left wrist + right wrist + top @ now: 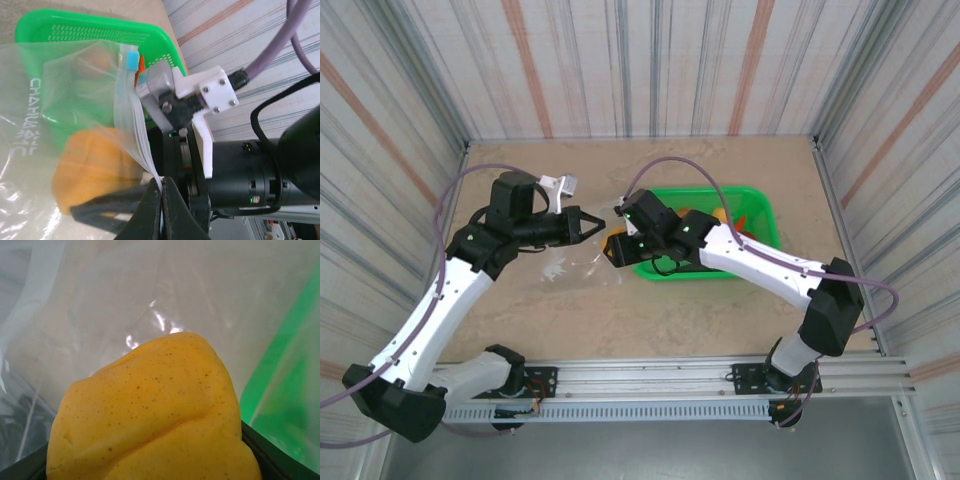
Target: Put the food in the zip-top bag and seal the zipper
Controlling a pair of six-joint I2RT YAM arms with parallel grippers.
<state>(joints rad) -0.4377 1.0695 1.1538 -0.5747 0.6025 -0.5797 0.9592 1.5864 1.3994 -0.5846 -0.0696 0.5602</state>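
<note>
Left gripper (160, 185), one bag (75, 95), one pepper (155, 410)

The left arm (430, 310) rises from its base and bends rightward, its left gripper (161, 200) pinched shut on the zip-top bag (75, 110) edge. The right arm (760, 262) stretches leftward, its right gripper (618, 243) facing the other, jaws seemingly part-spread around the orange pepper (150, 410)

Bright, even light; shadows faint; glare streaks on zip-top bag (157, 320); wrist close-ups slightly soft.
</note>
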